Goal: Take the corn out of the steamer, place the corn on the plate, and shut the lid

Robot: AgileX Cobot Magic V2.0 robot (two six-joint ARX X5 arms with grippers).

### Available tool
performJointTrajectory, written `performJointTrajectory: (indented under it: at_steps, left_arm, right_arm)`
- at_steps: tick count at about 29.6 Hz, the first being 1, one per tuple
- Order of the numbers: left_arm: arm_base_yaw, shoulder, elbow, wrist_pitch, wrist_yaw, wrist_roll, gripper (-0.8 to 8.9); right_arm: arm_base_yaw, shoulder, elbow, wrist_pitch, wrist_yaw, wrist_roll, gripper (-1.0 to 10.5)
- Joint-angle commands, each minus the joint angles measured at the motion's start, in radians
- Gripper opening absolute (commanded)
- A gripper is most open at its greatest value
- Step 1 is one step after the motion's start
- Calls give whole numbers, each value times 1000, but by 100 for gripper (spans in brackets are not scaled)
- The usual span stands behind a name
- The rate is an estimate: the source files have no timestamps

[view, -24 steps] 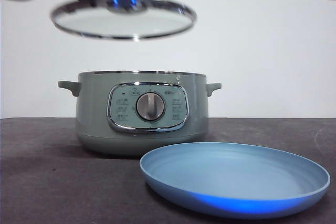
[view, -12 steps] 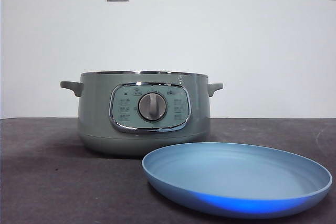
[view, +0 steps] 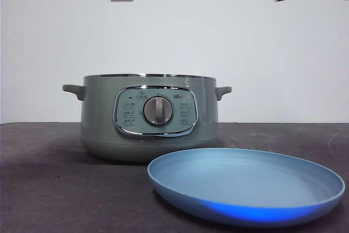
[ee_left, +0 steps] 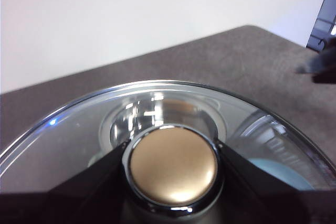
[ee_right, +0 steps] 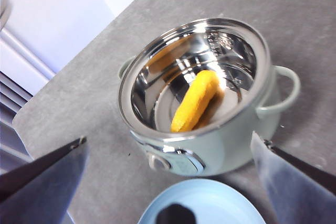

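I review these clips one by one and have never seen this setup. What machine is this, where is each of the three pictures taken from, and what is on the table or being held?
It is a robot with two arms at a table, each ending in a two-jawed gripper. One picture looks level across the table: the green steamer stands open behind an empty blue plate. A second, from the left arm's wrist, shows the left gripper clamped on the knob of the glass lid, held up in the air. The third, from the right wrist, looks down past the open right gripper into the pot, where the corn lies.
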Motion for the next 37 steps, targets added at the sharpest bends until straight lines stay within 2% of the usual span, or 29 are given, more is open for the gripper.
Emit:
performJointTrajectory:
  at_steps: [1, 9, 20, 27, 37]
  left_arm:
    - [0, -27, 9, 9, -1, 9, -8]
    - [0, -47, 9, -47, -3, 9, -8]
    - [0, -68, 9, -56, -2, 8, -8]
    - [0, -69, 9, -64, 6, 5, -8]
    - [0, -69, 8, -78, 6, 8, -8]
  right_arm:
    - [62, 66, 28, 35, 65, 37, 567]
    - [221, 316, 242, 47, 245, 36, 567]
    - [321, 702, 582, 10, 379, 32, 566]
    - [354, 895, 661, 41, 489, 21, 564]
    - [370, 1009, 661, 89, 578, 22, 561]
